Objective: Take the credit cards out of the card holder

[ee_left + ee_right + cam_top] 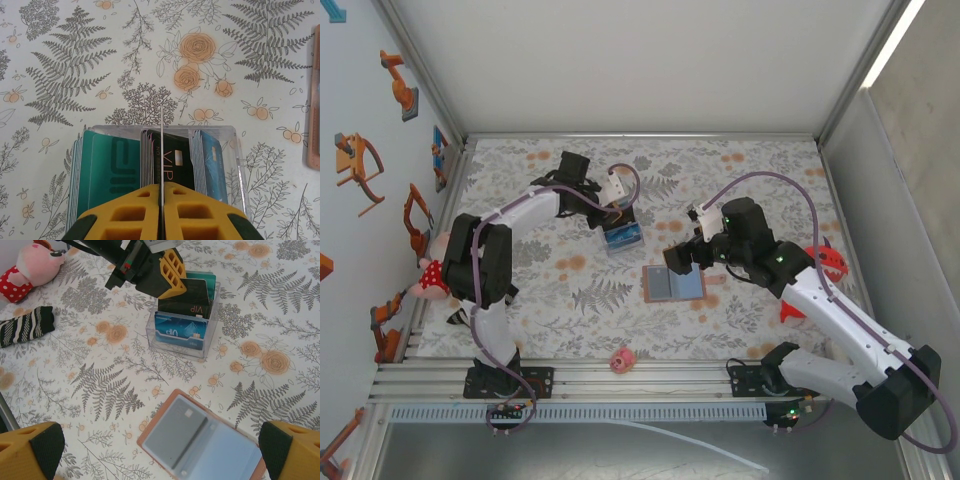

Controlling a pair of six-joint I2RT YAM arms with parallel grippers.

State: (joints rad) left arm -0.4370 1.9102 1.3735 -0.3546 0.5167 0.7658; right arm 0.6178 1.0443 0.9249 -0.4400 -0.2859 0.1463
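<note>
Left fingers point(132, 212) pinch credit card point(162, 120); right fingers point(37, 447) spread wide.

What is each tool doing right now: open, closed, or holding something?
Left tool: closed on a thin card, seen edge-on.
Right tool: open, holding nothing, over the card holder.

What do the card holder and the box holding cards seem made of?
Card holder: tan leather or imitation, matte, with a thin raised rim; the pale grey-blue inner pockets have a faint sheen, perhaps vinyl. Box: clear rigid plastic, glossy, with the cards visible through its walls.
</note>
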